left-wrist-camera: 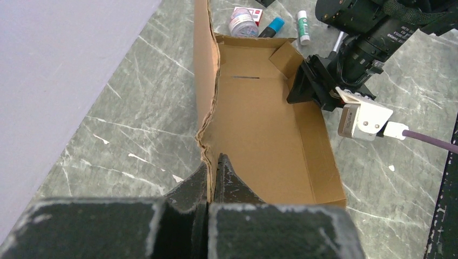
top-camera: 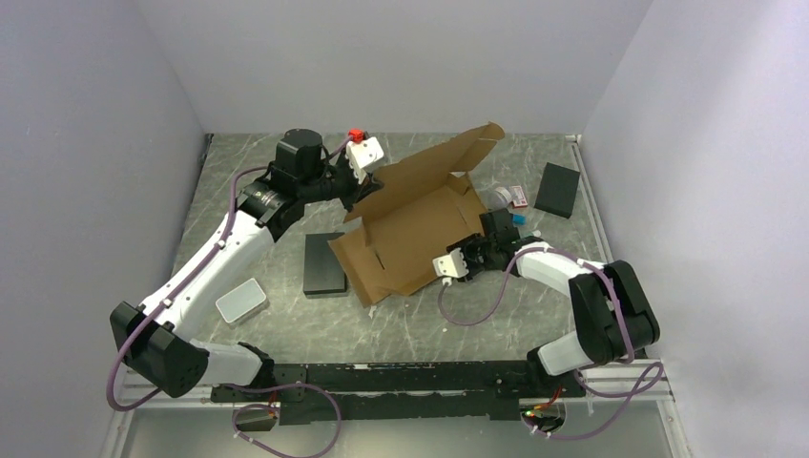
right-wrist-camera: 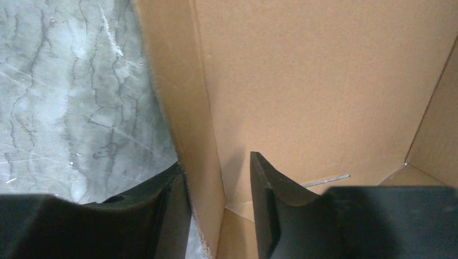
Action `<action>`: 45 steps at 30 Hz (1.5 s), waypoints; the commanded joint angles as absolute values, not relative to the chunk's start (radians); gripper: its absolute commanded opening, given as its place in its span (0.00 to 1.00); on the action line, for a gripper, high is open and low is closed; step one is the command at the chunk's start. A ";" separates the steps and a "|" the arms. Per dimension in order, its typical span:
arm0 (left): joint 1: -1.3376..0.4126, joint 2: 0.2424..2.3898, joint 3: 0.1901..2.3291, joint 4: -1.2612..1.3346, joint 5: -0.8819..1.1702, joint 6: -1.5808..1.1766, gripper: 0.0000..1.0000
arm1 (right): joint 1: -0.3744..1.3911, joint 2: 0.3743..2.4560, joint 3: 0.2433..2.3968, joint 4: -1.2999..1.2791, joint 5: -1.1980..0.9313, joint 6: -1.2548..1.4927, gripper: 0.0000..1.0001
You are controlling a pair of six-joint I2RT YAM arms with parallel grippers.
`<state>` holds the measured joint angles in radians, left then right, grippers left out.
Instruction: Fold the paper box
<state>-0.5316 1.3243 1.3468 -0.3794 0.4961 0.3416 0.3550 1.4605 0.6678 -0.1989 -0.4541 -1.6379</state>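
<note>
The paper box (top-camera: 410, 229) lies open side up at the centre of the table (top-camera: 420, 329), partly erected, with one long panel standing upright along its back side. The left gripper (left-wrist-camera: 211, 175) is clamped on the near end of that panel, at a buckled crease, with the cardboard pinched between both fingers. The right gripper (right-wrist-camera: 216, 162) straddles the right side wall of the box. Its outer finger (right-wrist-camera: 162, 205) touches the outside face; its inner finger (right-wrist-camera: 270, 210) stands inside the box, just clear of the wall, so the jaws stand apart
</note>
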 commanded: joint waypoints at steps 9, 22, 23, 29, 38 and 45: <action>-0.537 1.313 1.340 -0.325 0.472 0.321 0.00 | 0.238 1.244 0.754 -0.389 -0.775 -1.396 0.67; -0.536 1.281 1.309 -0.318 0.451 0.311 0.00 | 0.058 1.214 0.766 -0.493 -0.902 -1.210 0.68; -0.537 1.278 1.309 -0.319 0.450 0.310 0.00 | 0.041 1.216 0.770 -0.505 -0.923 -1.209 0.69; -0.536 1.273 1.305 -0.318 0.448 0.313 0.00 | -0.093 1.238 0.815 -0.449 -0.973 -1.002 0.68; -0.537 1.270 1.298 -0.306 0.454 0.308 0.00 | -0.236 1.415 0.859 -0.356 -0.940 -0.659 0.41; -0.537 1.264 1.295 -0.305 0.455 0.308 0.00 | -0.236 1.529 0.899 -0.391 -0.891 -0.607 0.45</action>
<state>-0.5320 1.3018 1.2961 -0.3561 0.4465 0.3271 -0.2359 1.5082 0.8455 -0.3916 -0.8963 -0.6716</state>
